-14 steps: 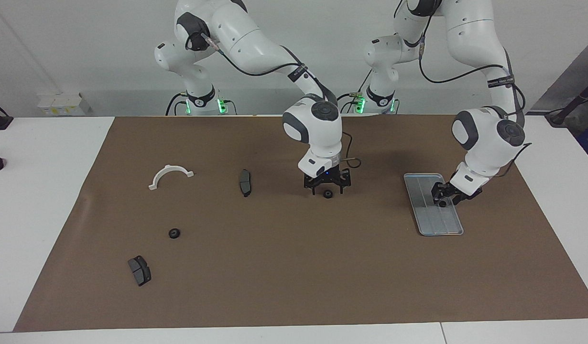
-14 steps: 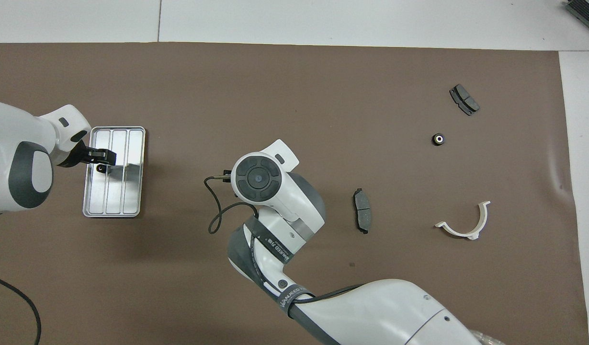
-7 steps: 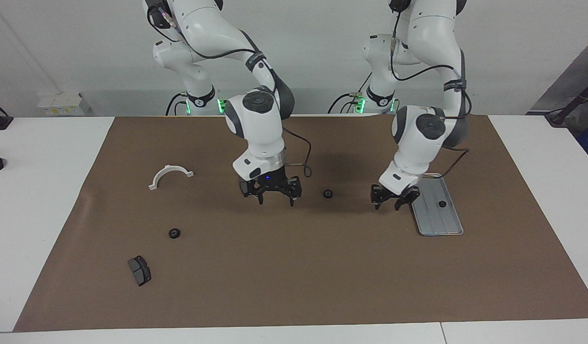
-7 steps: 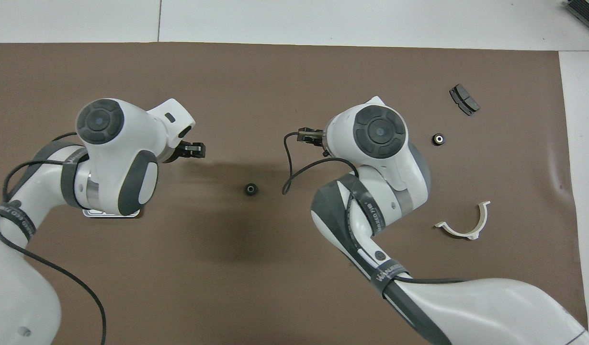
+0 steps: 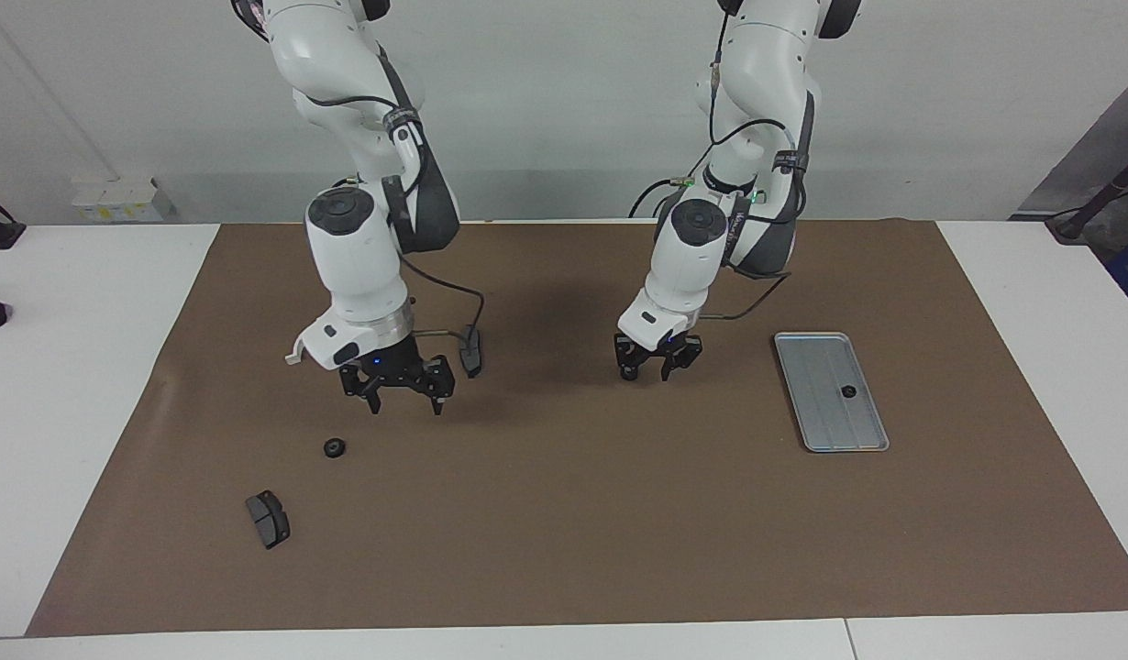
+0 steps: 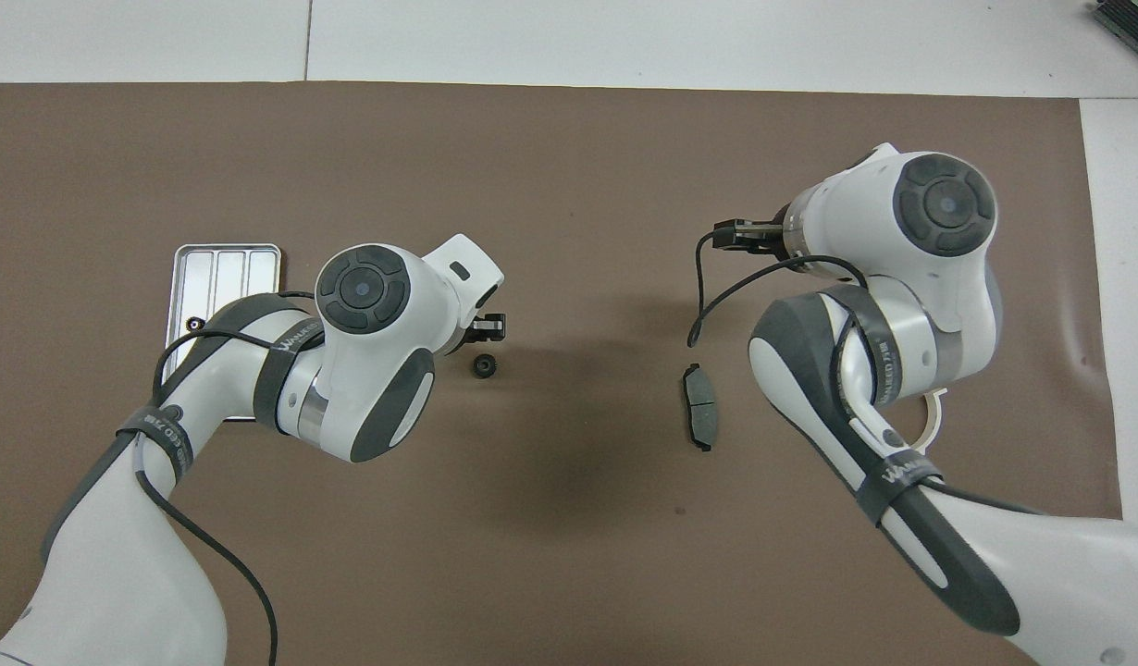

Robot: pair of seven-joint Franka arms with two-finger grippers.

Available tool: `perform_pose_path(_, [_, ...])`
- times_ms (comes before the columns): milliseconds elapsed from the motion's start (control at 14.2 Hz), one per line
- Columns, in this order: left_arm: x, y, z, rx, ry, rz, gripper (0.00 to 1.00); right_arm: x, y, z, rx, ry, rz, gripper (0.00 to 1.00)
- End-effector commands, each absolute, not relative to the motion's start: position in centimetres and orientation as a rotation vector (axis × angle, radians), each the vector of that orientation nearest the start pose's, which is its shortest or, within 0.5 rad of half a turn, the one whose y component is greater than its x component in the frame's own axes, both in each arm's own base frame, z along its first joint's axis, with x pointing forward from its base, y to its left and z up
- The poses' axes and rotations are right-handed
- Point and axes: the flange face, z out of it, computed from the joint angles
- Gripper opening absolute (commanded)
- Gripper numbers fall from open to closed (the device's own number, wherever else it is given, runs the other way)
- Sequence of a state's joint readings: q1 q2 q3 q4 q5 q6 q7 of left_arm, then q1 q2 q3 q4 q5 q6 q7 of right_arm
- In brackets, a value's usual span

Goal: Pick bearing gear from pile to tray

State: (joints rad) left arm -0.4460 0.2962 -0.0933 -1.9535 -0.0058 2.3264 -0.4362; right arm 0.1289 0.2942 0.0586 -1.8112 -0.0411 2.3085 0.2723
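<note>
Of the pile, one small black bearing gear [image 6: 482, 366] lies mid-mat, and my left gripper [image 5: 648, 369] hangs open just over it. In the facing view that gear merges with one fingertip, so contact is unclear. Another bearing gear [image 5: 335, 447] lies toward the right arm's end. My right gripper [image 5: 405, 403] hovers open and empty above the mat close to it. The silver tray [image 5: 816, 417] lies toward the left arm's end, with one gear [image 5: 848, 391] in it.
A dark brake pad [image 5: 268, 518] lies by the second gear, farther from the robots. Another brake pad [image 6: 699, 418] lies mid-mat. The white half-ring [image 6: 935, 426] is mostly covered by the right arm. A brown mat [image 5: 564, 532] covers the table.
The left gripper let a gear go in the tray, then swung to the loose mid-mat gear. The right gripper left that gear and moved toward its own end.
</note>
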Motion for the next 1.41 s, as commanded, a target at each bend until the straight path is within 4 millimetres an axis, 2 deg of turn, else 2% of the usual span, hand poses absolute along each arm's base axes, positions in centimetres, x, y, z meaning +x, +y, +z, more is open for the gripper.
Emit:
perform_pose_path(0, [52.3,-32.6,31.4,-3.194,0.167,-0.102,0.58,65.1,7.7,37.5,-3.082,0.050,-0.323,1.00])
perform_pose_path(282, [51.8,-33.4,30.7,-3.191,0.192,-0.100,0.56,66.2,2.8,33.1,-3.097,0.034,-0.298,1.00])
perform_pose_path(494, [51.5,-33.3,30.2,-3.183,0.198,-0.081,0.53,65.6,2.3,31.3,-3.102,0.045,-0.246,1.00])
perform_pose_path(635, [51.2,-33.0,29.8,-3.179,0.196,-0.069,0.50,65.3,0.7,29.5,-3.105,0.080,-0.208,1.00])
perform_pose_path(847, [50.9,-32.9,29.6,-3.175,0.198,-0.056,0.44,65.2,0.6,28.8,-3.105,0.081,-0.201,0.99])
perform_pose_path(988, [50.9,-32.9,29.6,-3.171,0.198,-0.045,0.37,65.1,0.6,28.8,-3.107,0.081,-0.187,0.94])
perform_pose_path(1129, [50.8,-33.0,29.6,-3.169,0.203,-0.041,0.22,64.7,0.5,28.4,-3.109,0.068,-0.170,0.80])
perform_pose_path(1270, [51.2,-32.6,29.8,-3.168,0.191,-0.037,0.09,64.8,0.4,28.5,-3.109,0.071,-0.173,0.56])
perform_pose_path(1340, [51.7,-32.4,30.3,-3.167,0.181,-0.033,0.05,64.9,0.5,28.7,-3.108,0.073,-0.180,0.41])
